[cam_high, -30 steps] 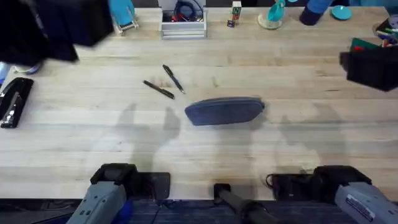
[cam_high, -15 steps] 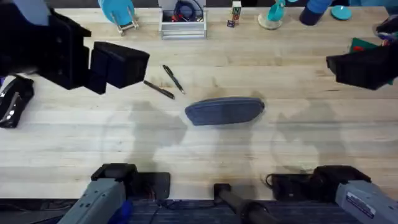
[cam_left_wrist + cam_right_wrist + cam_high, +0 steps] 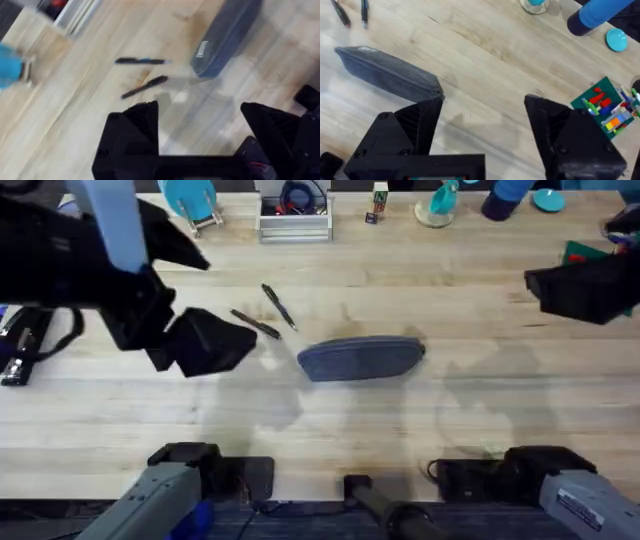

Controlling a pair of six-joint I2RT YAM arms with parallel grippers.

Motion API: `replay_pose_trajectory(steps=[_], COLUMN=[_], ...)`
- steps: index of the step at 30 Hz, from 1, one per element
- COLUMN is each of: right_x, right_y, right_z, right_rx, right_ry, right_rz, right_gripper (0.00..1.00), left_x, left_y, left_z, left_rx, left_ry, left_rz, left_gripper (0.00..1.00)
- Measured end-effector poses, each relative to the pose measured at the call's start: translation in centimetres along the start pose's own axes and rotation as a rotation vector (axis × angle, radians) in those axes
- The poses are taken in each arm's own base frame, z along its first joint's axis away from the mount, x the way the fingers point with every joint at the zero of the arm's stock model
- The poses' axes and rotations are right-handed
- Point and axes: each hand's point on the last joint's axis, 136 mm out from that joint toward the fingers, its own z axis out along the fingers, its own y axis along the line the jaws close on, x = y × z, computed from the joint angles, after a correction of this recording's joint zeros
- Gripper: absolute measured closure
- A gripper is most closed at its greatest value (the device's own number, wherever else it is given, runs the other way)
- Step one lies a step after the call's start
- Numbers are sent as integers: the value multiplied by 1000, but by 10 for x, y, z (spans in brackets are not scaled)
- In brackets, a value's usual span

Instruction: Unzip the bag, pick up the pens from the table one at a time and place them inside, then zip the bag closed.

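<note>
step: unzip not begun | bag (image 3: 361, 359) zipped, mid-worktop (image 3: 450, 420); pens (image 3: 266, 315) beside it | left gripper (image 3: 200, 135) jaws wide, near pens; right gripper (image 3: 482, 130) wide, well apart | next: pin bag, catch zipper pull

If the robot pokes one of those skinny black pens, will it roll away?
Probably a little. The pens look thin and round and lie flat on the smooth wooden table, so a sideways nudge could roll one. They look stiff and light, so they should lift without bending. Being so slim, one might slip between the fingers.
</note>
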Motion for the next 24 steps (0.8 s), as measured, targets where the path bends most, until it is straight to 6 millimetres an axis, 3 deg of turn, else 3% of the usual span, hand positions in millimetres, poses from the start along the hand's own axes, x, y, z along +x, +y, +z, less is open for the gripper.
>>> replay_pose_trajectory(steps=[7,24], right_x=[0,0], right_y=[0,0], right_z=[0,0], right_rx=[0,-2], right_ry=[0,-2], right_rz=[0,0], right_gripper=[5,5], left_x=[8,44], left_y=[-24,-34], left_z=[31,144], left_rx=[176,334], left_ry=[-59,-243], left_rz=[129,203], left_gripper=[6,7])
